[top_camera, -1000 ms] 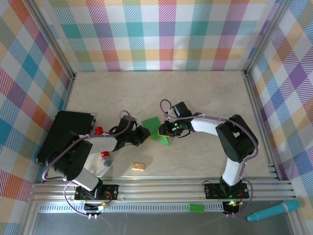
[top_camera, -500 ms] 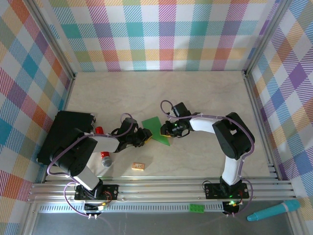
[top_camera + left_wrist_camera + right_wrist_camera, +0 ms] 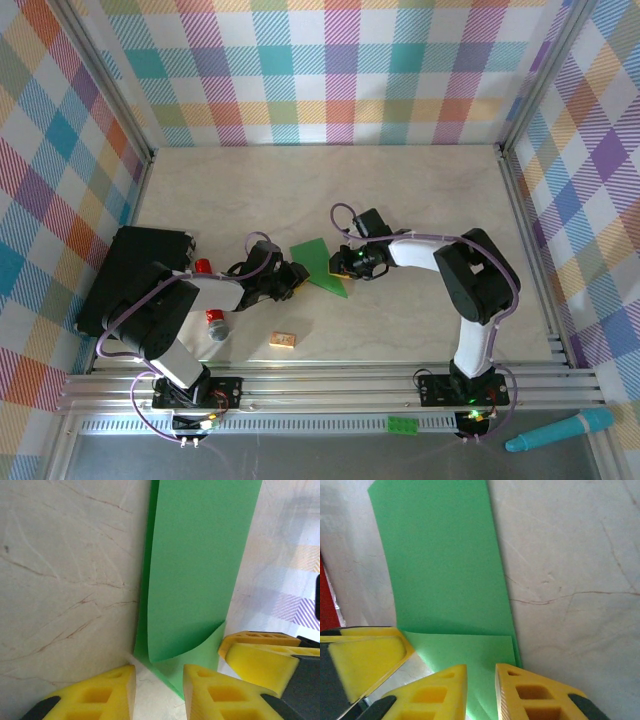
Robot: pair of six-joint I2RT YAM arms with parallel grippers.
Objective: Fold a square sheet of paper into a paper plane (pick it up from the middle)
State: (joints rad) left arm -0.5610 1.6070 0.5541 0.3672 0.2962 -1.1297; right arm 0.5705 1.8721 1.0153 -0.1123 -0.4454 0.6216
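While flanked by both claws, green sheet of paper (image 3: 320,265), long axis diagonal; left claw (image 3: 297,279) released, right claw (image 3: 337,266) open at its edge.

The square sheet of paper (image 3: 322,264) lies on the table (image 3: 400,200) between both arms.

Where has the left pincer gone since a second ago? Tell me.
Yes: the left pincer sank slightly toward the table.

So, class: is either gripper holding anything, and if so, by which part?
The right gripper is open at the green paper's near folded edge. The left gripper has a gap between its fingers beside the paper's corner; whether it grips cannot be told.
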